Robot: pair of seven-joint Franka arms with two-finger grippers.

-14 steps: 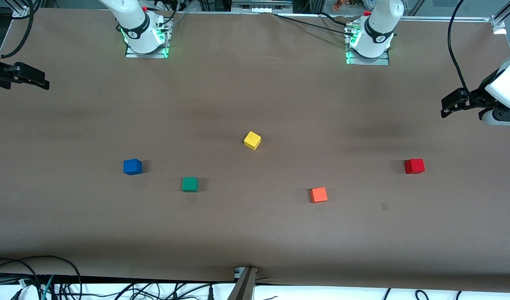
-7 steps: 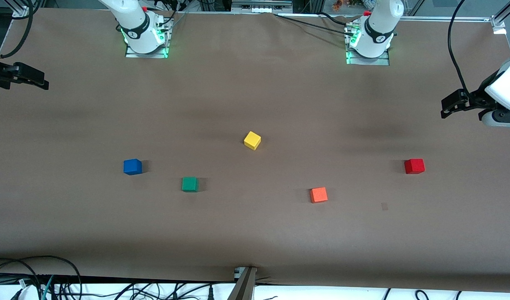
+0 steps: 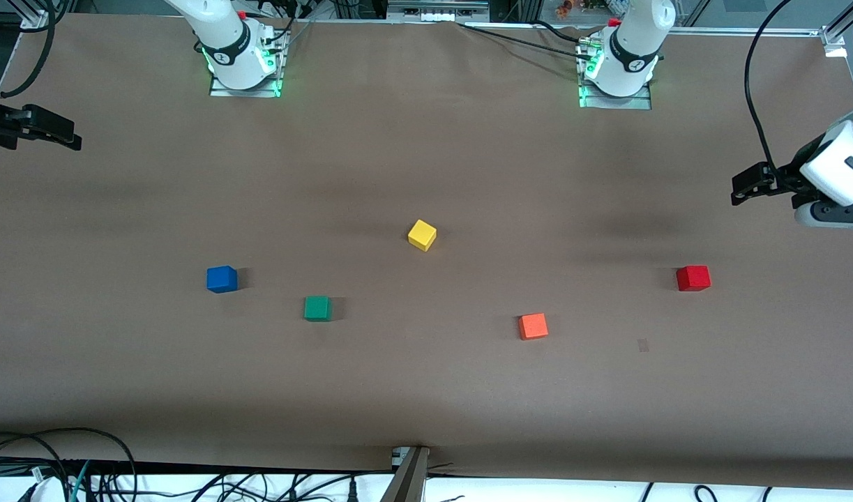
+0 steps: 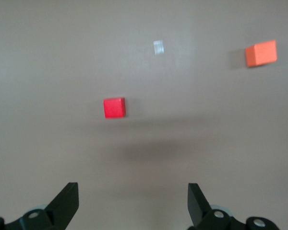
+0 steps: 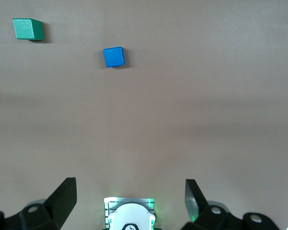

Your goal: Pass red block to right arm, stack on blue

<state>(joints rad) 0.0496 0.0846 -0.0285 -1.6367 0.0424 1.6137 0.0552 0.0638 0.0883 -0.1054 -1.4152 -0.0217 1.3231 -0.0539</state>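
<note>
Approach step judged in hand: left pincer (image 3: 741,189), spread wide and empty, is held over the tabletop (image 3: 426,390) edge at the left arm's end, to be lowered onto the red block (image 3: 693,277); right pincer (image 3: 69,137), also wide and empty, waits.

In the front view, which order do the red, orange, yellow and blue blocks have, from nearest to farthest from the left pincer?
Measured from the left pincer, open above the left arm's end of the table:
1. Red block, at that same end.
2. Orange block, toward the middle.
3. Yellow block, mid-table.
4. Blue block, toward the right arm's end.
</note>
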